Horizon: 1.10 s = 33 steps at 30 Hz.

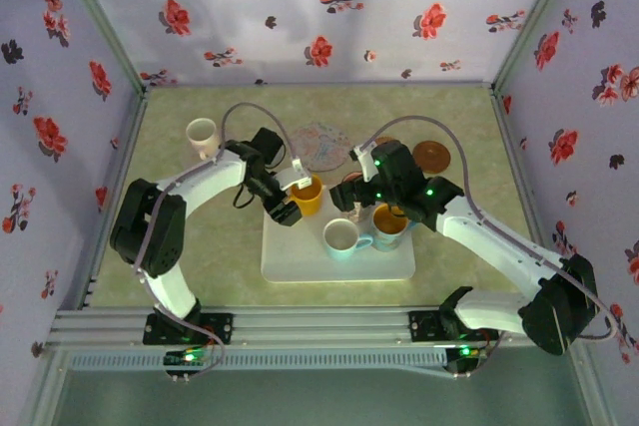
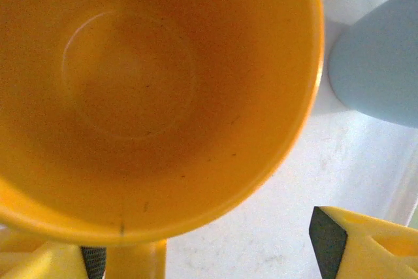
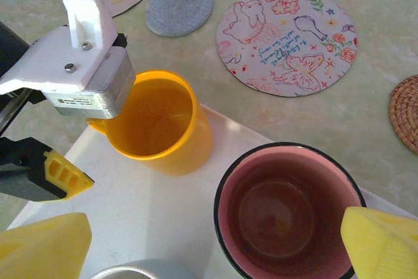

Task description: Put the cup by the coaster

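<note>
**Operator:** Top external view, read from the left: what stands where?

**Technician:** A white cup (image 1: 202,134) stands at the far left of the surface (image 1: 190,246). Next is the left claw (image 1: 292,199), positioned at the yellow cup (image 1: 309,196). That cup stands upright on the far left corner of the white tray (image 1: 300,261). The floral coaster (image 1: 321,144) lies flat on the surface just beyond that corner. Further right on the tray are a pale blue mug (image 1: 342,235) and a pink-lined mug (image 1: 390,218), with the right claw (image 1: 384,209) above the latter. A brown coaster (image 1: 431,157) lies rightmost.

**Operator:** Claw states?

**Technician:** The left claw's jaws are apart. In the left wrist view, one finger (image 2: 95,261) sits close beneath the rim. The other finger (image 2: 346,236) stands clear of the cup wall, with bare tray between, so nothing is clamped. The right claw is spread wide above the pink-lined mug and grips nothing.

**Operator:** Correct procedure for this step?

**Technician:** The step appears to be the grasp of the yellow cup.
1. Centre the cup handle between the fingers.
2. Close squarely until both pads bear.
3. Lift vertically so the base clears the tray edge.
4. Avoid the pale blue mug nearby.
5. Set the cup down upright beside the floral coaster.
</note>
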Motion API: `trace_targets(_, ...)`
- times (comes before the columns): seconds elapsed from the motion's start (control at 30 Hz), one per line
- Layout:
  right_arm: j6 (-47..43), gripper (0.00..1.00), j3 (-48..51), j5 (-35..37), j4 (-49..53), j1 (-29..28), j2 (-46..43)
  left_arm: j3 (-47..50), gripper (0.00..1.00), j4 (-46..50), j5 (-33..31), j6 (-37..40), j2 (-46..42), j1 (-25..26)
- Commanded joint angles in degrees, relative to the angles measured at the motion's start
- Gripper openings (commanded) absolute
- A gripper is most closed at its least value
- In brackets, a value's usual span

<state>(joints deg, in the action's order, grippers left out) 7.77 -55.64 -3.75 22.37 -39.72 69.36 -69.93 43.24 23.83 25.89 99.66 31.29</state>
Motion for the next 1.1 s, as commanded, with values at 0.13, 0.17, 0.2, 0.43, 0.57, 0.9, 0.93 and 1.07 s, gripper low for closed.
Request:
trace_targets(0.13,0.7,0.99,-1.4,0.9,-1.8,0.3,0.6,3.6,0.81,-8.4,-3.8,-5.7,-3.2,1.4)
trace_targets(0.17,0.8,0.99,-1.2,0.9,-1.9,0.3,0.5,3.9,0.81,-9.1,-4.6,-6.2,-3.2,1.6)
trace_targets(0.2,0.8,0.99,-0.9,1.0,-2.1,0.3,0.4,4.2,0.82,-9.7,-5.2,-6.7,-3.2,1.8)
trace_targets(0.43,0.8,0.99,-0.2,1.1,-2.6,0.3,0.1,6.2,0.81,-11.9,-7.6,-8.0,-2.5,2.6)
trace_targets(0.57,0.9,0.99,0.4,1.3,-2.8,0.4,-0.5,7.4,0.79,-13.3,-8.2,-8.2,-2.4,3.3)
trace_targets(0.9,0.5,0.99,1.5,1.6,-3.1,0.6,-1.3,7.7,0.69,-15.4,-9.9,-9.9,-1.1,3.5)
trace_targets(0.93,0.4,0.99,1.5,1.7,-3.1,0.6,-1.4,7.4,0.67,-15.2,-10.1,-9.9,-0.8,3.5)
trace_targets(1.07,0.3,0.99,1.7,1.8,-3.3,0.8,-1.6,7.0,0.59,-15.0,-10.2,-9.6,-0.3,3.5)
